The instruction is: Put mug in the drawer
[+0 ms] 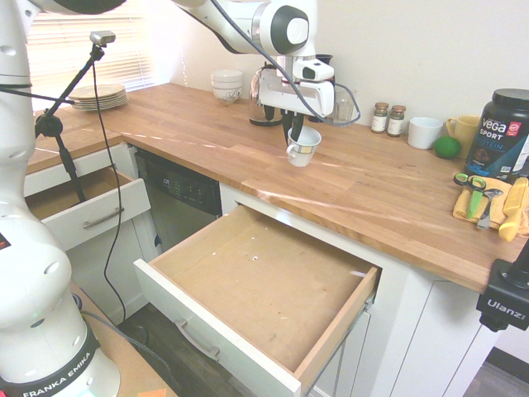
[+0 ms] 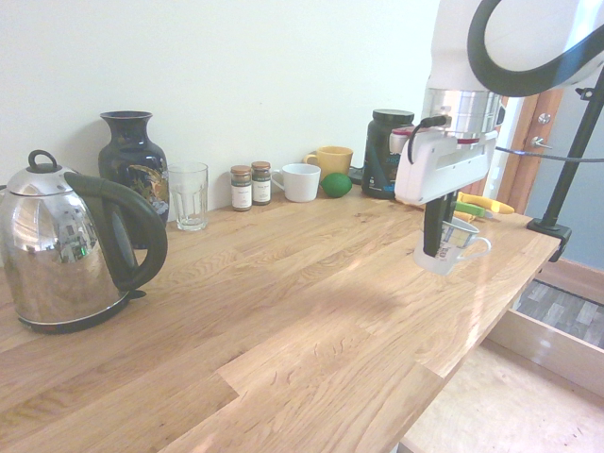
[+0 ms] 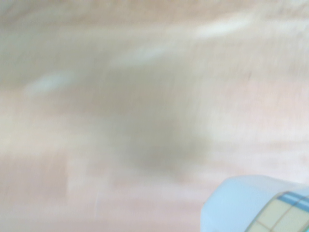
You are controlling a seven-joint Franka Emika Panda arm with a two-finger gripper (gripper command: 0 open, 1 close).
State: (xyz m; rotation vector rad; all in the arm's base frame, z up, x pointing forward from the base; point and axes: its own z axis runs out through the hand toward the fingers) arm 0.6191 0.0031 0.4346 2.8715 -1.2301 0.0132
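Mug (image 1: pixel 302 145) is held clamped by its rim in the closed gripper (image 1: pixel 296 137) — tilted, clear of the wooden countertop (image 1: pixel 364 186) beneath it. The drawer (image 1: pixel 260 289) is seen pulled open below and nearer than the gripper — its light-wood interior bare.

The mug (image 1: pixel 302 146) hangs off the counter (image 1: pixel 347 190), clamped in the gripper (image 1: pixel 295 136) above the boards. Below the counter's front edge the drawer (image 1: pixel 256 289) stands pulled out, with the narrower drawer (image 1: pixel 83 207) open further left. Back along the wall, the kettle (image 2: pixel 71 250) sits left of the vase (image 2: pixel 135 165), then the glass (image 2: pixel 189 195), then two spice jars (image 2: pixel 251 185), then the wider mug (image 2: pixel 300 182).
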